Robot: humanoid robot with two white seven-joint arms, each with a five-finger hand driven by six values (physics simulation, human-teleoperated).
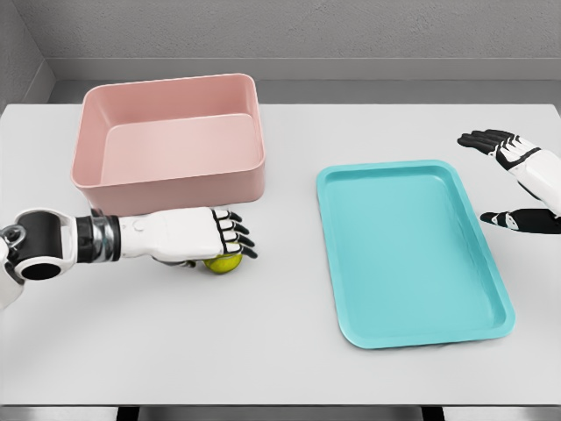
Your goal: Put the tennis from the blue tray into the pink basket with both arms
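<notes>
1. Left robot hand [210,239] reaches in from the lower left, palm down, its dark-tipped fingers [237,235] reaching over the tennis ball [224,261] but not yet closed on it.
2. Most of the ball is hidden under that hand; only a yellow-green crescent shows below the fingers.
3. The ball sits just in front of the pink basket [166,140], near its front right corner, outside the basket and well apart from the blue tray [412,250].
4. Right robot hand [513,180] shows at the right edge, beyond the tray's far right side; its arm is cut off by the frame. The fingers are spread and released, holding nothing, with the thumb pointing toward the tray.
5. The basket is a rounded rectangular tub with tall walls, its inside bare as far as can be seen; the near wall hides part of its floor.
6. The tray is teal, shallow, with a raised rim, lying slightly angled on the white desk.
</notes>
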